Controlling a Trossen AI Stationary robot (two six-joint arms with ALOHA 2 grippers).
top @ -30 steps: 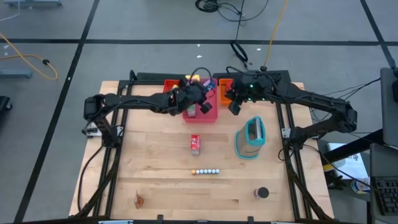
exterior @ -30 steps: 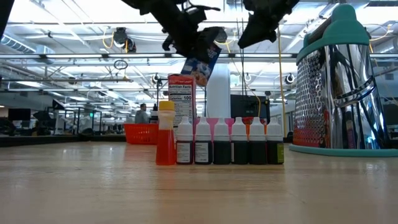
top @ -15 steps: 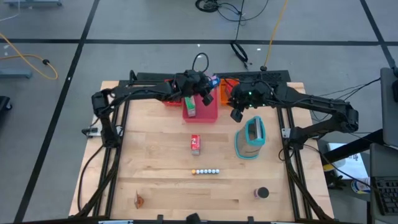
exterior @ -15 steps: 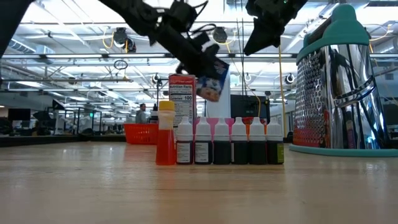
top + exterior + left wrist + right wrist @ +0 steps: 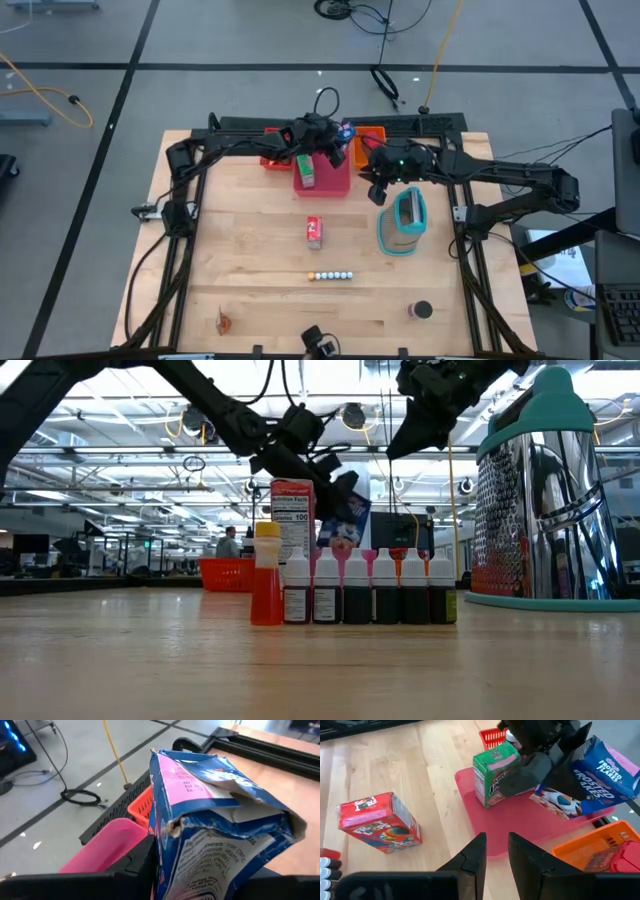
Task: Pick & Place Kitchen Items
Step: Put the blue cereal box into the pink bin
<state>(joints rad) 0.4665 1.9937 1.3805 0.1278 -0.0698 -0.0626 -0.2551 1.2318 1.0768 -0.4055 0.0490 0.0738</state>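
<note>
Blue box (image 5: pixel 600 770) sits clamped in my left gripper (image 5: pixel 335 140), arm stretched over the pink tray's (image 5: pixel 335 183) far edge. My right gripper (image 5: pixel 380 185), fingers narrowly parted and empty, hovers beside that tray.

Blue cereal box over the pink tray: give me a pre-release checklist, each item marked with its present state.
1. Left pincer shut on the blue cereal box: ok.
2. Box above the pink tray, not outside it: ok.
3. Box set down on the tray floor: not ok, it hangs tilted above it.
4. Green box upright in the tray, apart from the drop spot: ok.
5. Right pincer off to the side of the tray: ok.
6. Box's crumpled top intact enough: cannot tell.
</note>
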